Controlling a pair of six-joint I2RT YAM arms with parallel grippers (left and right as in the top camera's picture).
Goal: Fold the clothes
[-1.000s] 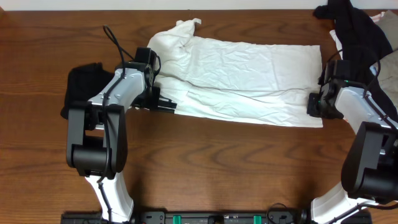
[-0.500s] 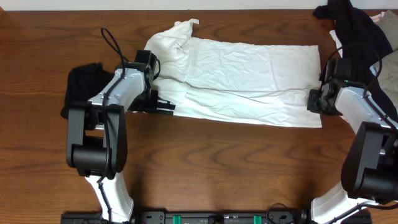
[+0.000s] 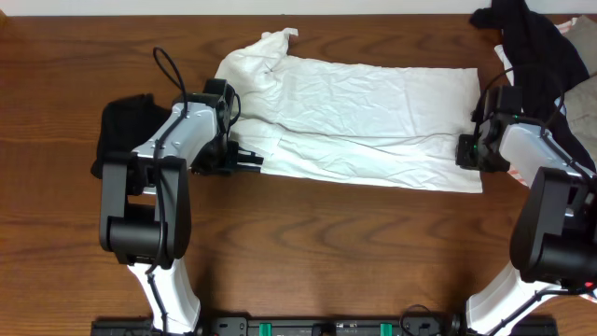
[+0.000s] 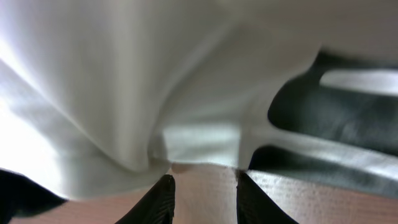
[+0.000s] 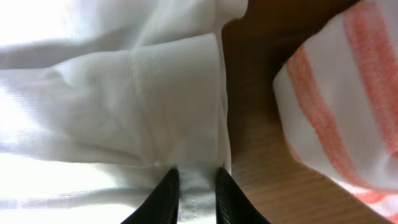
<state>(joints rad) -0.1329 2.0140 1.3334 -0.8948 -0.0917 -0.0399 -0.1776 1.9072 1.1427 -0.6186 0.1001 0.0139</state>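
A large wrinkled white shirt [image 3: 373,112] lies spread across the middle of the wooden table. My left gripper [image 3: 250,159] is at the shirt's lower left edge. In the left wrist view its fingertips [image 4: 202,180] are apart, just short of the white fabric's edge [image 4: 124,74], with bare wood showing below. My right gripper [image 3: 464,151] is at the shirt's right hem. In the right wrist view its fingers [image 5: 197,177] are slightly open over a seamed strip of the white fabric [image 5: 124,93].
A black garment [image 3: 541,47] lies heaped at the back right over lighter cloth. A red-striped white cloth [image 5: 348,93] lies just right of the shirt's hem. Another black garment [image 3: 121,126] lies at the left, behind my left arm.
The left gripper has shifted slightly toward me and the right one slightly to the left, and the shirt has hardly moved.
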